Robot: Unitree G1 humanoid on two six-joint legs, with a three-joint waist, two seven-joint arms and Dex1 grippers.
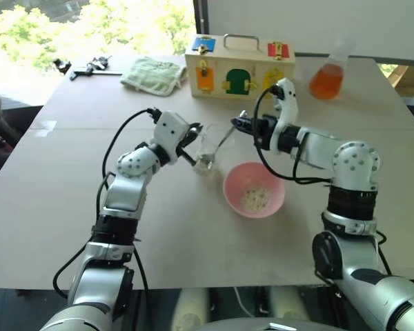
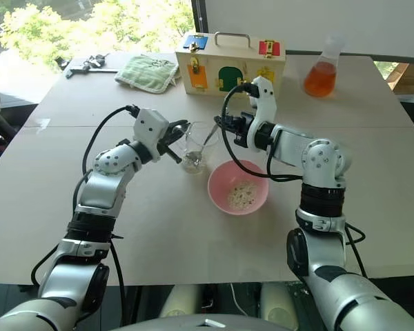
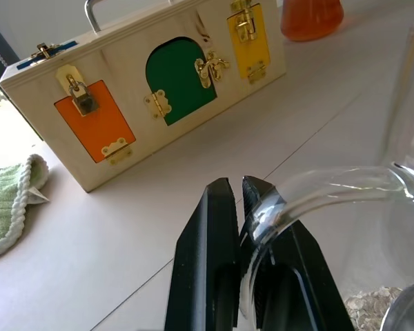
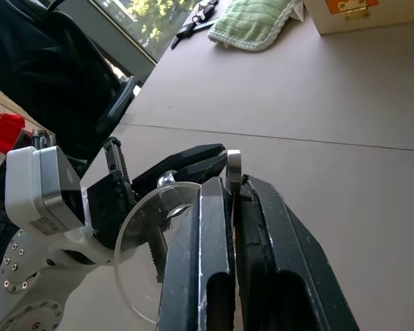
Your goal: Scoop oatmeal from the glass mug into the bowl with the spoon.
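Oatmeal [image 1: 255, 198] is lying in the pink bowl [image 1: 234, 181], just beside the glass mug [image 1: 208, 148] on the table [image 1: 55, 207]. The left gripper [image 3: 238, 189] is clamping the mug's handle, while the right gripper [image 4: 228, 181] is pinching the spoon [image 1: 224, 141], which is slanting into the mug.

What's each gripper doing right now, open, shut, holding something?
Left gripper: shut on the handle of the glass mug.
Right gripper: shut on the handle of the spoon, its tip down in the mug.
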